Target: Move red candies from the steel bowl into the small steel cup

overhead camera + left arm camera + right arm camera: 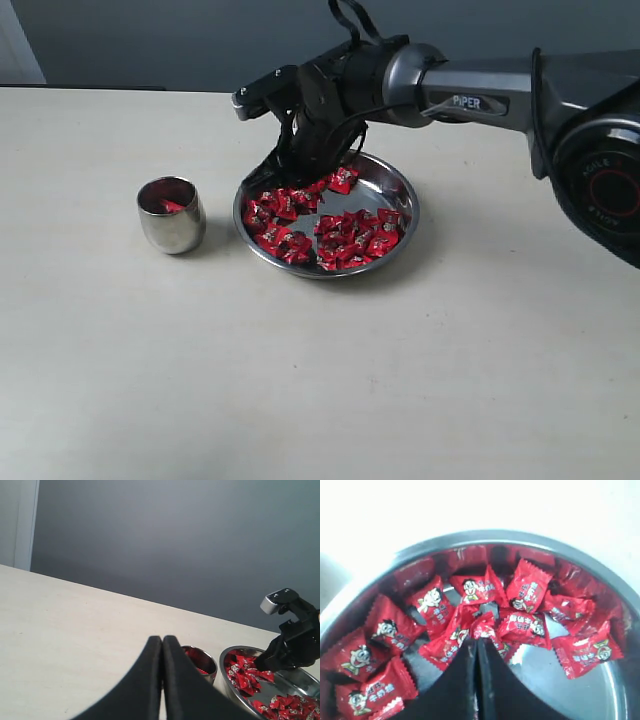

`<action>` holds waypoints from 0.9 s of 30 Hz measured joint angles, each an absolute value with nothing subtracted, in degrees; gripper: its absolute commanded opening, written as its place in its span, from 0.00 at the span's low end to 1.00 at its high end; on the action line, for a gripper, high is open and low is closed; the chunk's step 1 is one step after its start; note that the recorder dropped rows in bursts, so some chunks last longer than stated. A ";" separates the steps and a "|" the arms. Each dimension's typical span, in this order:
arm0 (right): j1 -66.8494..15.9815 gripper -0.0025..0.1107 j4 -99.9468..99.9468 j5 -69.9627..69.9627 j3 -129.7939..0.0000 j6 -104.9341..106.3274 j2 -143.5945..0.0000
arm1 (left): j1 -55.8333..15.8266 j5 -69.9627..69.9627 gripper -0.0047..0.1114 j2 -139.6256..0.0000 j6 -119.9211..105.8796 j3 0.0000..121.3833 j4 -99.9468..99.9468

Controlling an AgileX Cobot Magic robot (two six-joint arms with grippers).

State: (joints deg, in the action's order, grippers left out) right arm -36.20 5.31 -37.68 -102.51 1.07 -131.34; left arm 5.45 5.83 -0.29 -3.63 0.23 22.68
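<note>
Right claw (pixel 476 645): pinched tight, holding nothing yet.
Slip risk: a thin foil hold may let go in transit.
Red candies (pixel 330 235): heaped in the steel bowl (pixel 405 195) at frame centre; neighbours could drag out onto the counter (pixel 300 380).
Small steel cup (pixel 172 225): centre left, with a narrow mouth that is easy to miss.
Left claw (pixel 162 642): closed, empty.

On the worktop (pixel 300 380), the cup (pixel 171 225) stands left of the bowl (pixel 380 183). Candies (pixel 345 238) lie in both. The right pincer (pixel 268 172) reaches into the bowl's rear left.
</note>
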 measured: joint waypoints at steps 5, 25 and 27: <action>-36.20 0.03 1.11 -37.68 -102.51 1.25 -130.29 | 5.45 5.83 0.04 -0.29 -3.63 0.23 22.68; -36.20 0.37 -5.80 -36.72 -102.51 2.61 -134.51 | 5.45 5.83 0.04 -0.29 -3.63 0.23 22.68; -36.20 0.35 -5.80 -36.43 -102.51 2.09 -135.09 | 5.45 5.83 0.04 -0.29 -3.63 0.23 22.68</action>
State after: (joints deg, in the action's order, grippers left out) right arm -36.20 -5.80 -36.43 -102.51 2.09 -135.09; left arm 5.45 5.83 -0.29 -3.63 0.23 22.68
